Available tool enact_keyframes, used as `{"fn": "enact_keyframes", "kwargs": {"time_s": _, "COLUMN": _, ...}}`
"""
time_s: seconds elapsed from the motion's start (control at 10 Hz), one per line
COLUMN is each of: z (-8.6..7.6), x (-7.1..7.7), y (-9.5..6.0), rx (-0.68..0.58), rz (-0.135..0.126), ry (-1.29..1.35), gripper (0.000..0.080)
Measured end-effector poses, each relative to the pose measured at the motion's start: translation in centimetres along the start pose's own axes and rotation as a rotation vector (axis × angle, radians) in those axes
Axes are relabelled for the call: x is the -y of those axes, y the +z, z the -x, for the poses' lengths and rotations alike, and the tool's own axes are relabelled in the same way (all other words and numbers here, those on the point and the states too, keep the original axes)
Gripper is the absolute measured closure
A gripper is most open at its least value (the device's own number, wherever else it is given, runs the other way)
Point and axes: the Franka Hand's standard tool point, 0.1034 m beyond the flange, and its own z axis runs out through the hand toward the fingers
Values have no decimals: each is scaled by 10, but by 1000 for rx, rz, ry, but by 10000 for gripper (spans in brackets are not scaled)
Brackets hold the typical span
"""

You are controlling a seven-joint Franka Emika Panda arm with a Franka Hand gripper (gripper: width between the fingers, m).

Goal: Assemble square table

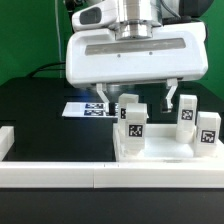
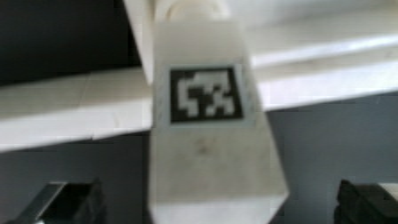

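Reading across the exterior view from its left, we see the marker board [image 1: 88, 107] flat on the black counter [image 1: 35, 105], then the square table [image 1: 160, 150] against the border rail [image 1: 60, 170], its panel carrying four upright tagged legs, the nearest-left leg [image 1: 133, 122] standing under the gripper [image 1: 136, 98]; we judge the step in hand to be taking hold of a leg to screw it tighter, though we cannot tell how far any leg is seated. The arm hangs at a tilt with its jaws wide apart and empty; in the wrist view the leg [image 2: 210, 120] rises between the fingertips [image 2: 68, 200], apart from both, so the next move calls for a centred descent and a firm close.
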Motion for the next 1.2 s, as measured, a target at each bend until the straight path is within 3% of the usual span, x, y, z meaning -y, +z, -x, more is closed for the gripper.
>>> {"fn": "enact_keyframes", "kwargs": {"time_s": 0.3, "z": 6, "x": 1, "y": 6, "rx": 226, "rz": -35, "ry": 26, "gripper": 150}}
{"fn": "enact_keyframes", "kwargs": {"time_s": 0.5, "z": 8, "x": 8, "y": 7, "rx": 373, "rz": -33, "ry": 53, "gripper": 150}}
{"fn": "enact_keyframes", "kwargs": {"time_s": 0.6, "z": 6, "x": 10, "y": 9, "rx": 400, "rz": -35, "ry": 48, "gripper": 150}}
{"fn": "enact_keyframes", "kwargs": {"time_s": 0.9, "z": 7, "x": -10, "y": 12, "rx": 388, "rz": -30, "ry": 26, "gripper": 150}}
{"fn": "enact_keyframes", "kwargs": {"time_s": 1.2, "z": 9, "x": -12, "y": 14, "rx": 378, "rz": -26, "ry": 37, "gripper": 150}}
